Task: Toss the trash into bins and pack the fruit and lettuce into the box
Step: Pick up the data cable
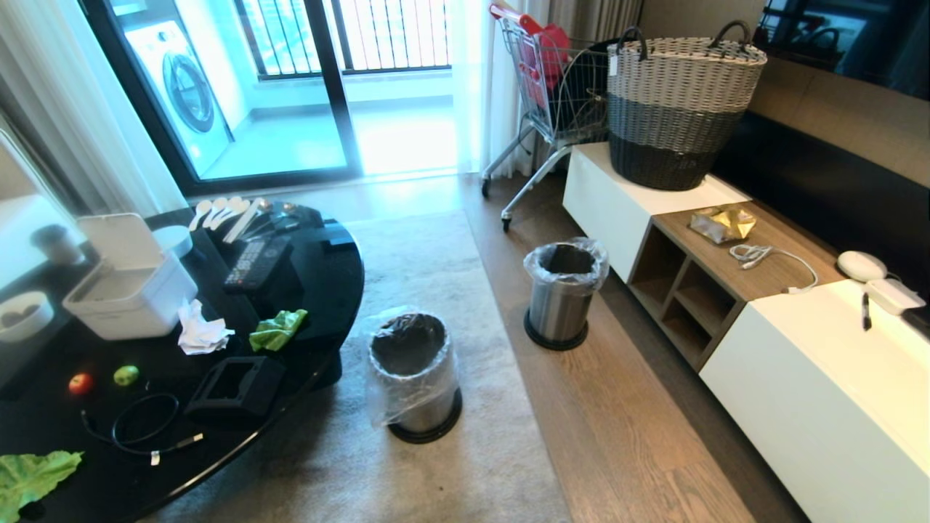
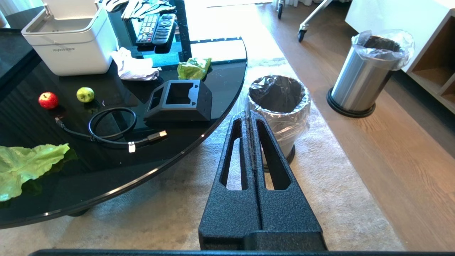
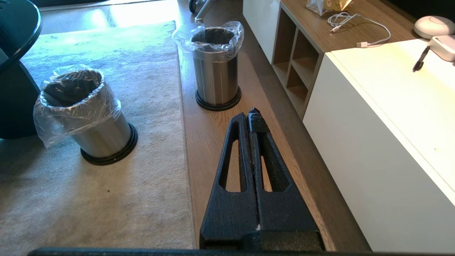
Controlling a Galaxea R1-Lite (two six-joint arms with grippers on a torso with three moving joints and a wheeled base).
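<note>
Both closed, left gripper (image 2: 250, 115) and right gripper (image 3: 250, 115) hang well short of tissue (image 2: 133, 65).

Round glossy black table (image 1: 320, 290) at left carries black open-framed square tray (image 1: 234, 387), coiled black cable (image 1: 138, 423), black remote control (image 1: 254, 263), white plastic spoons (image 1: 218, 212). Tall grey-and-white woven basket (image 1: 679, 109) sits on white low cabinet (image 1: 617, 200). Red-handled wire shopping cart (image 1: 548, 87) just beside it. White charging cable (image 1: 770, 258) lies on wooden shelf unit (image 1: 785, 240).
</note>
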